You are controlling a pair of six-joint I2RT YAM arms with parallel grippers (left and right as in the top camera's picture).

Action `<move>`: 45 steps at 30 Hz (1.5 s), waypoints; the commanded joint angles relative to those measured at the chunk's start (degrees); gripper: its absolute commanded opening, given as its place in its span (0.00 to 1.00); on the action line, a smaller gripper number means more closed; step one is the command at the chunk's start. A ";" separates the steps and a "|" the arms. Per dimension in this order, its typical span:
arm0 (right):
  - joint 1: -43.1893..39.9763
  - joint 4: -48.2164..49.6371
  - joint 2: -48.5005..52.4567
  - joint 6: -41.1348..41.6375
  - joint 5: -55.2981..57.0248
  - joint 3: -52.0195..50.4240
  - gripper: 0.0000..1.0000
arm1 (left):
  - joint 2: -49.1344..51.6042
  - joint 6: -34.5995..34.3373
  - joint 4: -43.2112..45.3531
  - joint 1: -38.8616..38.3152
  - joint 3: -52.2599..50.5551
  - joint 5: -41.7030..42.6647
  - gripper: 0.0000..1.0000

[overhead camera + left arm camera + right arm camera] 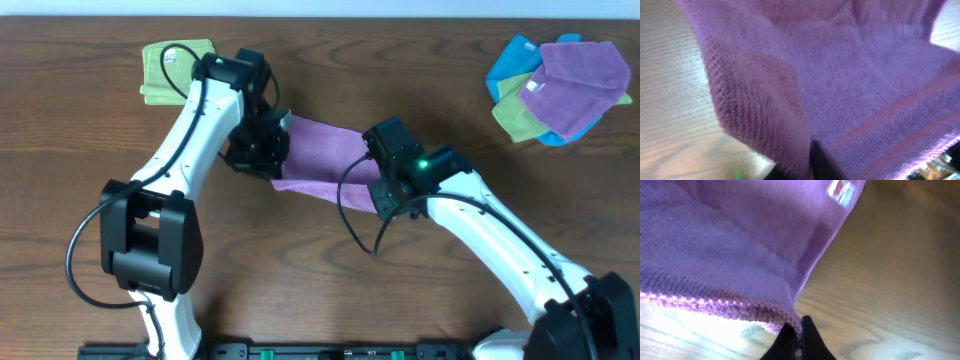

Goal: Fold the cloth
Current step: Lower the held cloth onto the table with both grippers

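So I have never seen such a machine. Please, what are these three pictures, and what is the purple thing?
You see two white robot arms at a wooden table. The wide picture looks down from above; the two close pictures come from a small camera on each wrist. The purple thing is the cloth, stretched between the arms. The left hand grips one end, and the right hand pinches the edge of the other end between its dark fingers. Also on the table are a folded green cloth and a pile of coloured cloths.
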 commanded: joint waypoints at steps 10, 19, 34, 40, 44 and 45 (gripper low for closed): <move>-0.04 0.72 -1.01 1.60 2.47 -1.90 0.89 | 0.31 0.79 -0.74 -0.83 -9.55 -2.27 0.56; 0.92 -0.55 -1.01 1.95 -8.61 -1.90 0.99 | 0.31 0.98 -0.11 -0.83 -10.32 -2.78 0.57; 0.66 8.00 -2.34 5.27 -7.69 -2.25 0.99 | 0.31 -0.79 5.53 -0.83 -10.40 -4.66 0.65; -1.66 7.93 -2.34 7.41 -3.76 -2.78 0.99 | 0.31 -5.81 2.78 -0.83 -13.11 -4.66 0.52; -5.11 7.08 -2.34 7.34 -2.60 -2.78 0.99 | 0.24 -6.01 -2.10 -0.83 -14.84 -4.70 0.41; -5.95 6.54 -2.34 7.32 -2.60 -2.78 0.99 | 0.04 -5.64 -2.58 -0.83 -15.47 -4.70 0.40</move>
